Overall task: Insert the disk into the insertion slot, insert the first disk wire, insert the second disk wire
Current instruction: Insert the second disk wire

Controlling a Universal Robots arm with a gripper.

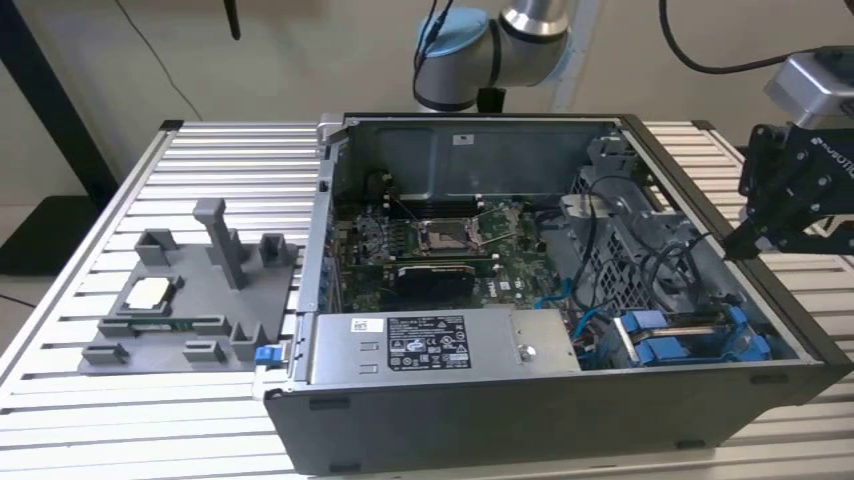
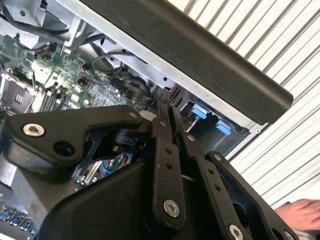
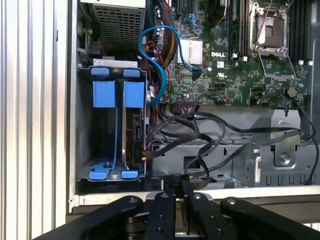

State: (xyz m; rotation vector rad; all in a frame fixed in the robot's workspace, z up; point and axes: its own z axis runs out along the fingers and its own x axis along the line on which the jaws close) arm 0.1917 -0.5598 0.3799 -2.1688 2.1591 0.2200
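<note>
Exterior view: a slatted aluminium table (image 1: 94,425) carries an open desktop computer case (image 1: 534,425) lying on its side, its dark sheet-metal walls forming a square rim around the exposed interior. Bare slats run free on both sides of the case. On the exterior view's left stands a grey moulded plastic fixture (image 1: 187,300) with upright posts.

Inside the case, a green motherboard (image 1: 441,235) lies flat on the floor. A grey, boxy power supply (image 1: 414,345) with a printed label fills the near wall. In the near corner on the exterior view's right is a perforated metal drive cage (image 3: 82,125).

The disk (image 3: 134,97) stands on edge in that cage, framed by its glossy bright blue carrier, and the bay beside it looks hollow. A blue cable (image 3: 163,80) loops from the cage toward the board. Matte black wires (image 3: 200,132) sprawl loose over the grey bracket next to the cage.

The black gripper (image 1: 738,245) hangs over the case's rim on the exterior view's right. In both wrist views its slim fingers (image 2: 162,112) are nearly closed, with a thin black cable between them. The fingertips sit above the wall's edge, apart from the disk, which lies lower, down inside the cage. In the second wrist view a person's hand (image 2: 300,212) rests on the slats outside the case.
</note>
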